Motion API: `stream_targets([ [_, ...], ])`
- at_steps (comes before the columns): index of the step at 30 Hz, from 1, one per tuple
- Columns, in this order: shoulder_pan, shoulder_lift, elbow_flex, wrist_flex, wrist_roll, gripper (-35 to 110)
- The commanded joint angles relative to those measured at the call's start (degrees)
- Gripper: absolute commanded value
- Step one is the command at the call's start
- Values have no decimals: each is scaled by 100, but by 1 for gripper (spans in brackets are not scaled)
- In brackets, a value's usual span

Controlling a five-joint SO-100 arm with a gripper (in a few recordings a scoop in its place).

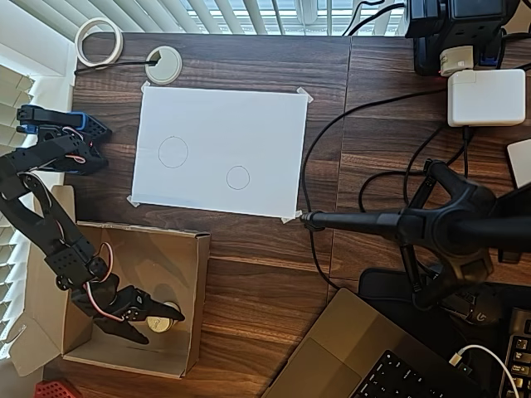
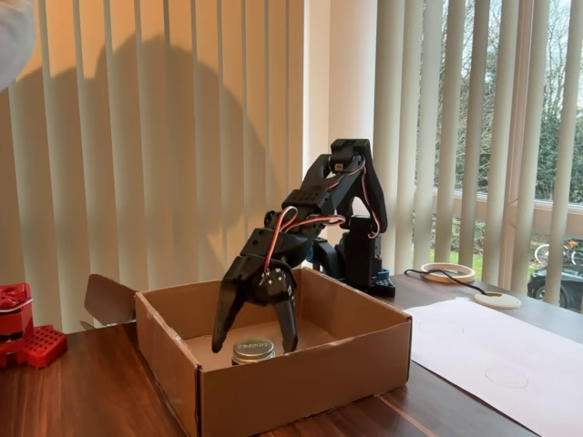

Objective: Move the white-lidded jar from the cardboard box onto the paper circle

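Note:
The white-lidded jar (image 1: 164, 320) (image 2: 253, 350) stands on the floor of the brown cardboard box (image 1: 191, 298) (image 2: 301, 387), near its right wall in the overhead view. My black gripper (image 1: 162, 327) (image 2: 254, 340) reaches down into the box and is open. One finger sits on each side of the jar, with small gaps showing in the fixed view. The paper circle (image 1: 238, 177) (image 2: 506, 375) is the smaller pencil outline on the white sheet (image 1: 249, 124), up and to the right of the box in the overhead view.
A larger pencil circle (image 1: 172, 152) lies left of the small one. A grommet ring (image 1: 163, 65) and tape roll (image 1: 99, 41) sit at the far edge. A black stand arm (image 1: 398, 224), cables, a laptop (image 1: 365, 356) and a charger (image 1: 485, 97) crowd the right. A red block (image 2: 27, 337) stands beside the box.

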Motion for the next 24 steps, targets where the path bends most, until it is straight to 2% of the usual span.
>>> stream_targets([
  [1,62,246,-132,149,-114,48],
  [24,79,422,79,149,-211,41],
])
